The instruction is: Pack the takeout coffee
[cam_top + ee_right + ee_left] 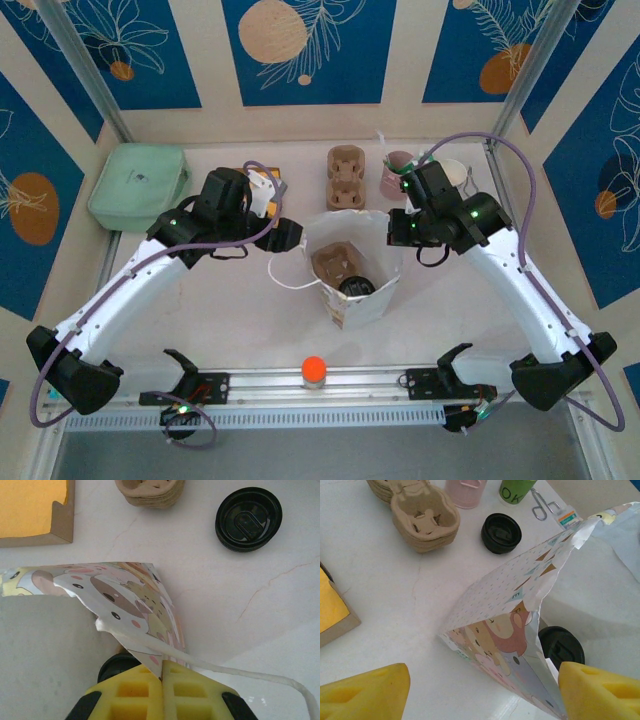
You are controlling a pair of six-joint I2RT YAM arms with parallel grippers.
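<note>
top external: the takeout coffee (pixel 357 287) stands upright inside the paper bag (pixel 368 306), black lid up and long axis vertical, toward the bag's near side. left claw (pixel 293 237) is at the bag's left rim and right claw (pixel 398 232) at its right rim.
left wrist: left claw released, fingers (pixel 365 692) spread astride the bag's corner.
right wrist: right claw clenched on the bag's rim, with the coffee's lid just beyond it.
</note>
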